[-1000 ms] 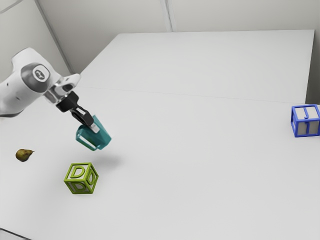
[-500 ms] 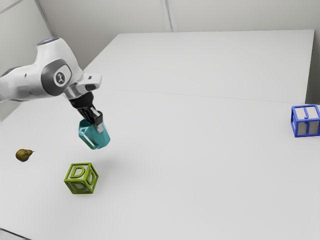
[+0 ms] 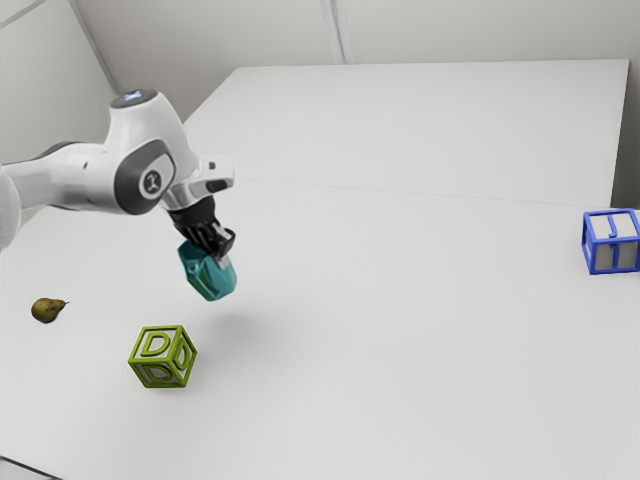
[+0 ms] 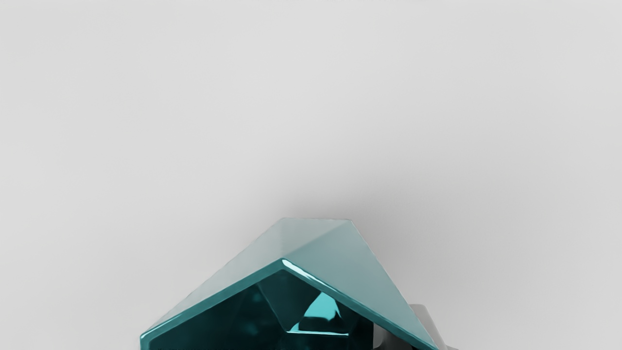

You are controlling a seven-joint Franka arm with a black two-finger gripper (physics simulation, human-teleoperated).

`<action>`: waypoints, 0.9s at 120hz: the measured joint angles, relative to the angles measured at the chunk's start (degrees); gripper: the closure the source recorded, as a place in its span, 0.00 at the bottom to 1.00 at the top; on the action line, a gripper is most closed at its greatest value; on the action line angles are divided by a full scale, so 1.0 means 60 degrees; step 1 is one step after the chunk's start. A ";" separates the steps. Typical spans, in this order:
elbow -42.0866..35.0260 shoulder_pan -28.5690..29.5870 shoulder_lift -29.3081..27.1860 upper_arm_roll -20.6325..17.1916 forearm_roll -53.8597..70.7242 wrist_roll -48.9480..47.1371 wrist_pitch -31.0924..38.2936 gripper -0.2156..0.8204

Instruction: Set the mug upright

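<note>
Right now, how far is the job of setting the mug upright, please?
Done, it seems: the gripper is shut on the mug, clear of the table, its shadow apart below. In hand: the mug hangs tilted. Left: levelling it, lowering it base-down, letting go.

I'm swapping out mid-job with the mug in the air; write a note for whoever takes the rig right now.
Gripper: shut on the mug's wall.
Mug: teal, held tilted above the table, mouth toward the hand.
Nearby: green D block; pear at the exterior view's left; blue J block far off at its right.
Done: mug gripped and clear of the table.
Left: level it, set its base down, release, back away. I'd keep the descent clear of the green D block.
</note>
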 joint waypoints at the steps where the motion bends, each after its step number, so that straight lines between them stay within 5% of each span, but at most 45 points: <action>1: -0.0003 -0.0002 0.0016 -0.0006 0.0009 -0.0031 0.0027 0.97; 108: -0.0021 -0.0264 0.1232 -0.0041 0.0148 -0.1818 0.0684 0.97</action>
